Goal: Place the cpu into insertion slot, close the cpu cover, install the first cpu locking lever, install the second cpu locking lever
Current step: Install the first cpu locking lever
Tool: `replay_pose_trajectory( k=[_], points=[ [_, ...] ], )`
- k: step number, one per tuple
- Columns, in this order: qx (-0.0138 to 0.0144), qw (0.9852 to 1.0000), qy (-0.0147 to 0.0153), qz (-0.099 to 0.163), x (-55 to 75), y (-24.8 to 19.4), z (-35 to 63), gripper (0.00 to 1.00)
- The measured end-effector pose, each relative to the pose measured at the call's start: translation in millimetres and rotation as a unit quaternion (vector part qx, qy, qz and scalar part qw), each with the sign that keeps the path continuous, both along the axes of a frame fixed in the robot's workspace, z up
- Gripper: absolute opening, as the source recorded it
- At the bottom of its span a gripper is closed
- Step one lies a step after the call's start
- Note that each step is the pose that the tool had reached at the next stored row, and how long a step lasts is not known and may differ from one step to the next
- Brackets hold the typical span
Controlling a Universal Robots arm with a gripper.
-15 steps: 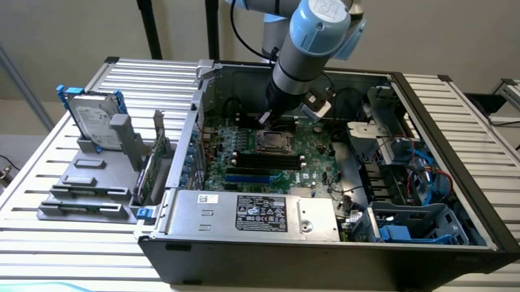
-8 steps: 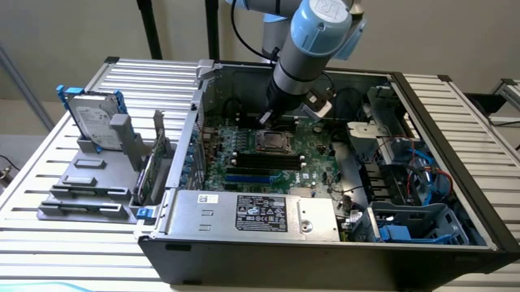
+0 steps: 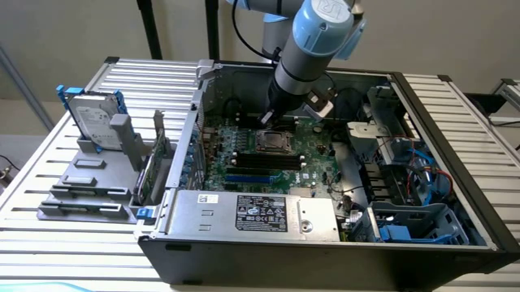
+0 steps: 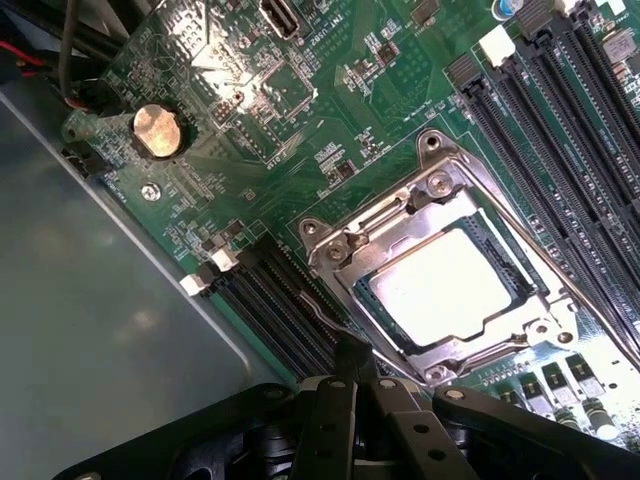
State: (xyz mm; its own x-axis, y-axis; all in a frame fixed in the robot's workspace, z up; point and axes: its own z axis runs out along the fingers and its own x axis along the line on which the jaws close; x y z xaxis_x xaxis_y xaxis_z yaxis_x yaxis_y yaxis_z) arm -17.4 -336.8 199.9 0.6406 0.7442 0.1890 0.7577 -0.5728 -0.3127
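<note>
In the exterior view we see an open case (image 3: 325,258) lying on a slatted counter (image 3: 479,128), with a hard drive (image 3: 91,118) standing in a grey rack towards the exterior view's left. The arm (image 3: 313,42) reaches down into the case, and its claw (image 3: 267,120) hangs just above the board (image 3: 243,173), right beside the slot (image 3: 259,142).

In the wrist view we find the cpu (image 4: 450,290) seated flat in the slot, its pale top showing through the cut-out of the cover (image 4: 385,235), which lies down over it. The claw is pinched narrow, fingers together with nothing between them, its tip at the cover's edge beside a thin wire lever (image 4: 318,312); we cannot tell whether it touches. Memory slots (image 4: 560,130) flank the socket, and a coin cell (image 4: 158,131) sits well apart.
</note>
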Motion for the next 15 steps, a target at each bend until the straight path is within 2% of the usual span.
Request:
replay_pose_trajectory(
  k=[15],
  points=[
    [0.0002,1.0000,-0.0002,0.000,3.1,2.5,-0.1,0.11]
  ],
)
